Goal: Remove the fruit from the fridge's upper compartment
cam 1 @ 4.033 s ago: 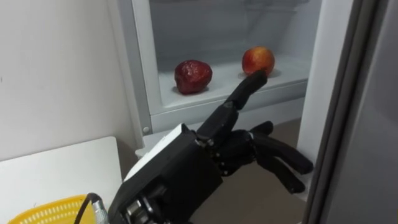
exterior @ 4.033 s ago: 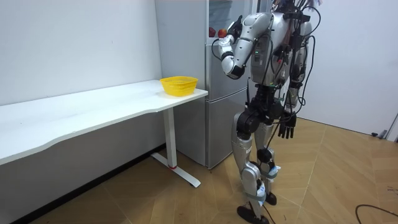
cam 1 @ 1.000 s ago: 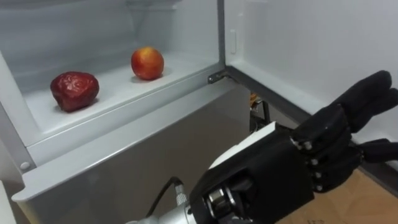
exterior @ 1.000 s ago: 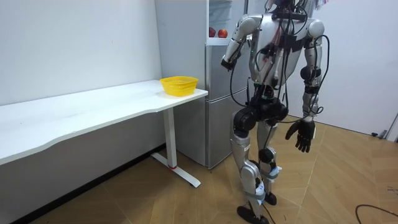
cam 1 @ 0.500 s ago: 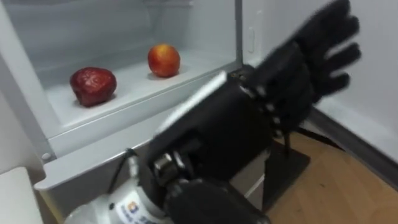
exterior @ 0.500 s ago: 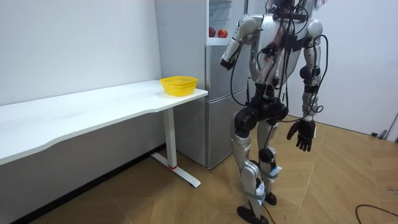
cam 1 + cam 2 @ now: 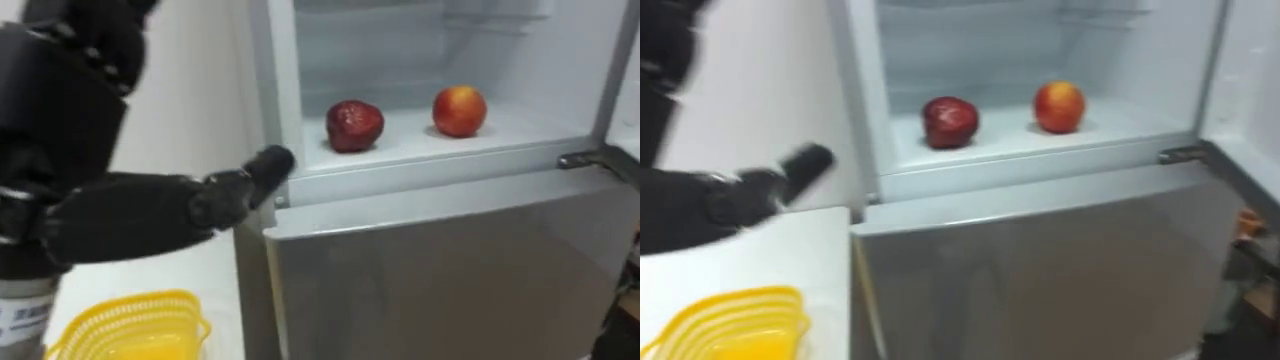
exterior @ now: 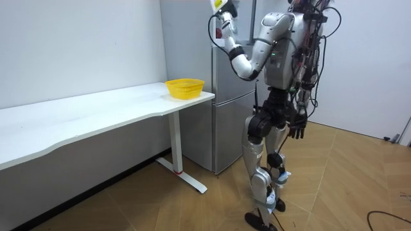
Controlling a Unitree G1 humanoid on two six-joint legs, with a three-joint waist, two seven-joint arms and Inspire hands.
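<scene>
The red fruit (image 7: 354, 125) lies on the white shelf (image 7: 520, 127) of the upper fridge (image 7: 440, 270) compartment, toward its left. The orange fruit (image 7: 459, 110) sits on the same shelf to its right, a little further back, and the two are apart. Both rest on the shelf by themselves. The compartment stands open, with its door (image 7: 1252, 90) swung out at my right.

My left hand (image 7: 130, 215) is raised outside the fridge, to the left of the opening and at about the fruits' height or above. It has hold of nothing. One dark digit is stretched out straight, and its tip is close to the left edge of the fridge frame, just below shelf level. I cannot tell whether it touches the frame. The red fruit is the nearer of the two, up and to the right of that tip, inside the compartment.

Below my hand the yellow basket (image 7: 130, 320) stands on the white table (image 7: 760, 265), at the end nearest the fridge. What I see of its inside is bare yellow mesh.

In the room view I stand upright before the fridge, beside the table's end, left arm lifted high. My right hand (image 8: 297, 131) hangs by my hip, fingers loose, well away from the shelf.
</scene>
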